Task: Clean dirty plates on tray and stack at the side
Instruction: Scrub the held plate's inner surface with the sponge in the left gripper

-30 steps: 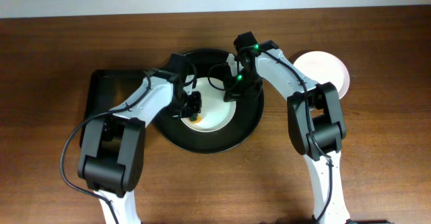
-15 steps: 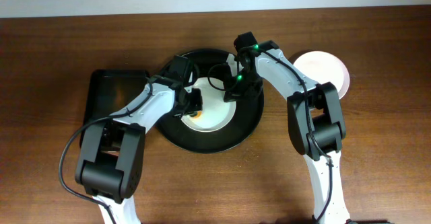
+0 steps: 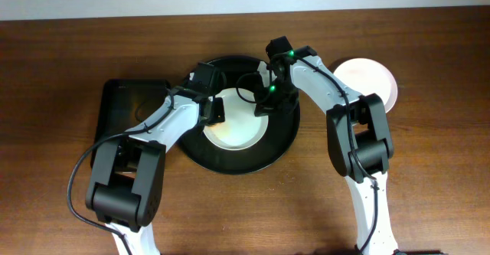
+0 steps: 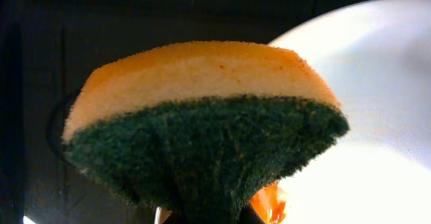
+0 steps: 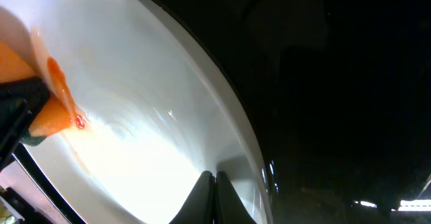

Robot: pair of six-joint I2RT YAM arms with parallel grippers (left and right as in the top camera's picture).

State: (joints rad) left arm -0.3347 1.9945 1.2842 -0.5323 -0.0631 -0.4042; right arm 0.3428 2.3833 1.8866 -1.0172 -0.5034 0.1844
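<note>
A white plate [image 3: 239,126] lies in the round black tray [image 3: 277,142]. My left gripper [image 3: 212,110] is shut on a yellow sponge with a green scouring face [image 4: 202,116], which sits at the plate's left rim. An orange smear [image 4: 269,204] shows just under the sponge and again in the right wrist view [image 5: 62,93]. My right gripper [image 5: 214,187] is shut, its fingertips resting on the plate [image 5: 135,130] near its right rim [image 3: 266,106]. A second white plate [image 3: 373,80] lies on the bare wood at the right. A third plate is out of view.
A rectangular black tray [image 3: 122,106] lies left of the round tray, under my left arm. Dark-brown wood tabletop [image 3: 429,178] surrounds both trays. The table's far edge runs along the top of the overhead view.
My left gripper has moved with the sponge from the plate's front left up to its far left rim. The orange smear seen from overhead still shows faintly. The right arm has not moved.
</note>
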